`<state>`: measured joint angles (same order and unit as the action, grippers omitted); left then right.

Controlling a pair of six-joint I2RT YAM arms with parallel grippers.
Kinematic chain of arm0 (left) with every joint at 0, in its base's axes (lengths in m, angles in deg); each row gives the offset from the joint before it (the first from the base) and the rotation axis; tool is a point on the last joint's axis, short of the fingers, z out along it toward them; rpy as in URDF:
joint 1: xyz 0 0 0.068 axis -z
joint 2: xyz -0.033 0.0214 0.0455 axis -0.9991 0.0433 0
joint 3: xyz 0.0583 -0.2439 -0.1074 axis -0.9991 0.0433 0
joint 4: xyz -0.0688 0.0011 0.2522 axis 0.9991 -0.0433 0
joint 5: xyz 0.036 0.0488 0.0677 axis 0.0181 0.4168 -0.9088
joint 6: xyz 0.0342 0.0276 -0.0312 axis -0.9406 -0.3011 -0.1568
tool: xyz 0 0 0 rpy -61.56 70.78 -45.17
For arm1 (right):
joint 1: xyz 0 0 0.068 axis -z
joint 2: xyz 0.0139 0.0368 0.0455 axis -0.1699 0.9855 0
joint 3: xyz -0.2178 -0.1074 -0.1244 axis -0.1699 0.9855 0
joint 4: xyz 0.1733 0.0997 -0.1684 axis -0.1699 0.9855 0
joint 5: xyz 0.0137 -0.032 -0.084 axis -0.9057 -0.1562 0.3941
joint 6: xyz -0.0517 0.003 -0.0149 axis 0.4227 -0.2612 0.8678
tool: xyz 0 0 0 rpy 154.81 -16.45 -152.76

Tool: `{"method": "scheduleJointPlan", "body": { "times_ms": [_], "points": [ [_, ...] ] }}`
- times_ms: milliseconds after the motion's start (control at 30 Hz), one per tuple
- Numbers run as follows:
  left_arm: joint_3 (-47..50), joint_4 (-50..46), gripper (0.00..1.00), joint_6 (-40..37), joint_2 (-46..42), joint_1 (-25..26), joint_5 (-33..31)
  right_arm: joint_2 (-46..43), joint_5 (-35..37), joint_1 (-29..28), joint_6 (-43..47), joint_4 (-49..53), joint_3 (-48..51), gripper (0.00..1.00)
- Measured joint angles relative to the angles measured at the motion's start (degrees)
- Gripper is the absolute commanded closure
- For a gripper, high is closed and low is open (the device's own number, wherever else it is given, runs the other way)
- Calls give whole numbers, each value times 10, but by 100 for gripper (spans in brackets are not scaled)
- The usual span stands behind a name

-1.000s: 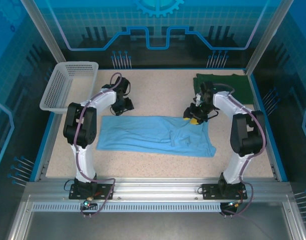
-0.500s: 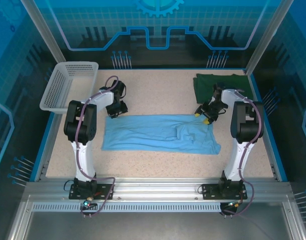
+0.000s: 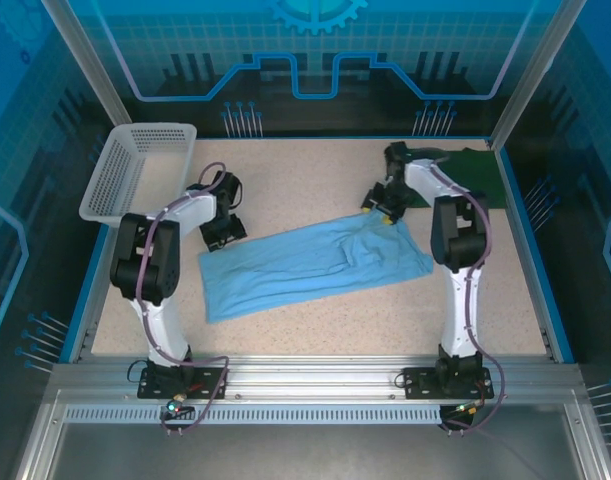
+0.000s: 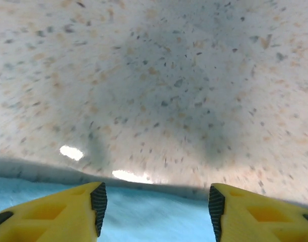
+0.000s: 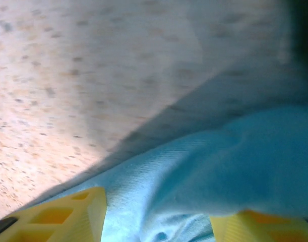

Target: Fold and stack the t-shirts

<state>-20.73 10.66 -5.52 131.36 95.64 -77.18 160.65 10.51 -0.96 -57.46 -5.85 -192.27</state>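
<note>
Speckled table carries the sky-blue t-shirt slanted across its middle, with the dark green t-shirt at its far right corner. The left gripper stands parted and empty over the blue hem. The right gripper straddles bunched cloth, hold unclear. The fabric is probably limp and light, best pinched at the corners.

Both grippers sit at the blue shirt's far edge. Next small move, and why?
Probably close the left gripper on the cloth. The left gripper and right gripper stand open at the far corners of the sky-blue shirt, which rests slack on the table, so nothing is held.
</note>
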Motion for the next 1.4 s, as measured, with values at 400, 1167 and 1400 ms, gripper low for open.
{"method": "scheduleJointPlan", "body": {
  "times_ms": [400,1167,1400],
  "points": [
    [44,-14,43,-35,-223,15,53,254,18,-106,-71,31,-446,40],
    [46,-12,46,-63,17,147,268,353,-39,-127,-246,-272,-533,24],
    [-55,32,45,-10,94,185,324,258,-11,-75,-181,-152,-512,13]
  ]
}}
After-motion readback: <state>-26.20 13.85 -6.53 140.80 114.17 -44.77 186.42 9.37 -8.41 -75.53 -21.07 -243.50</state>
